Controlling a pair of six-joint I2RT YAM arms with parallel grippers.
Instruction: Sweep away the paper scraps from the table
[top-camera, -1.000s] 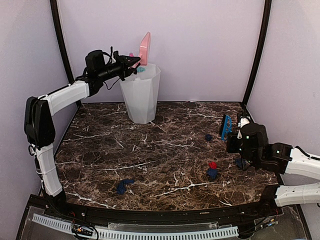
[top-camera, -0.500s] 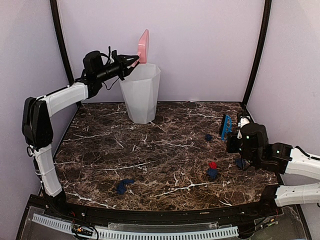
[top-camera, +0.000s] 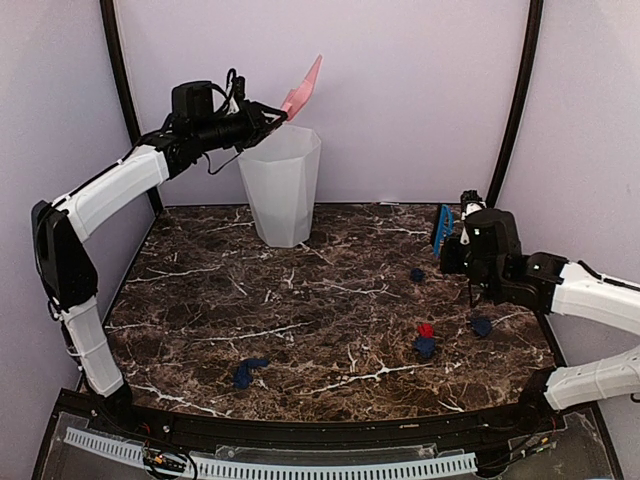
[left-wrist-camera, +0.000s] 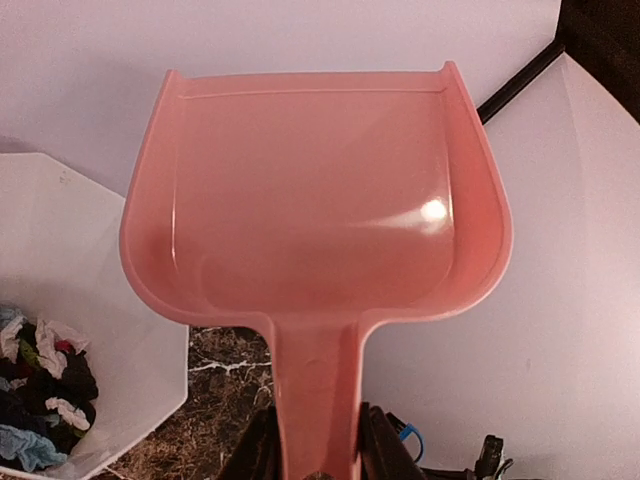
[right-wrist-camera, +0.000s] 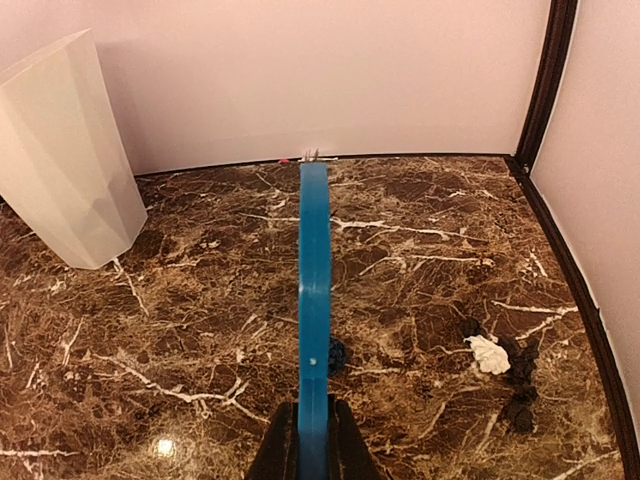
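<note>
Above the white bin (top-camera: 280, 190), the left gripper (top-camera: 262, 120) is pinching the handle of the pink dustpan (top-camera: 303, 88), holding it tilted upward. Toward the right side of the table (top-camera: 300, 300), the right gripper (top-camera: 455, 245) is clamping the blue hand brush (top-camera: 441, 228). Paper scraps (top-camera: 425, 340) are lying scattered across the marble, and what seem to be more wads are sitting inside the bin.

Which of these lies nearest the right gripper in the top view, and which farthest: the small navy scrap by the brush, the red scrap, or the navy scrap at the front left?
1. The small navy scrap, close beside the right gripper, on the right side.
2. The red scrap, right side, nearer the front edge.
3. The navy scrap at the front left, far across on the left.
</note>
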